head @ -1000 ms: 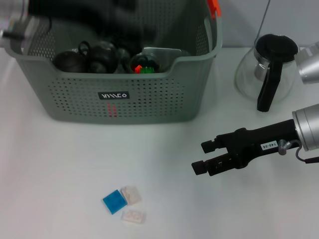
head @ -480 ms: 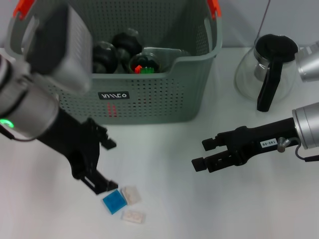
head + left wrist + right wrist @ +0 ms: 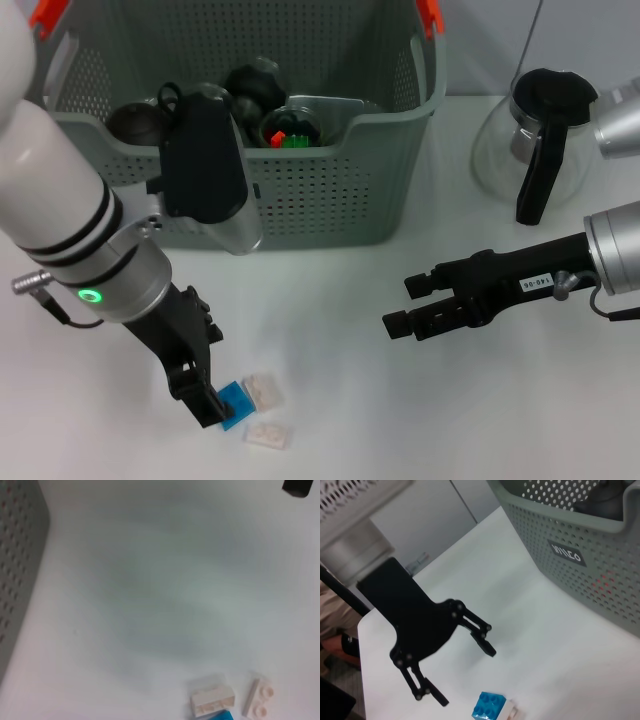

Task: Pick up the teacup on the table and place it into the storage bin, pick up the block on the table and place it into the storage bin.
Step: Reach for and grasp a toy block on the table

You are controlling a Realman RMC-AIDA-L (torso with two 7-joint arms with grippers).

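Left gripper (image 3: 205,385) spread wide, blue block (image 3: 236,402) beside one fingertip

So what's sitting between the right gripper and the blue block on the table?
A small whitish block beside the blue one, then bare table in the head view: right gripper hovers open, well apart from the blue block.

Looks like a robot lab or test room made up with household props, not a lived-in home. A bare white surface (image 3: 330,330) carries only staged items: a grey-green perforated storage bin (image 3: 300,200) holding dark teaware, a glass jug (image 3: 535,140) with a black handle, and a few small toy blocks (image 3: 262,412) lying just beside the left arm's jaws. Beyond the surface edge in the right wrist view stand plain pale wall panels (image 3: 440,520), and two robot arms occupy the workspace.
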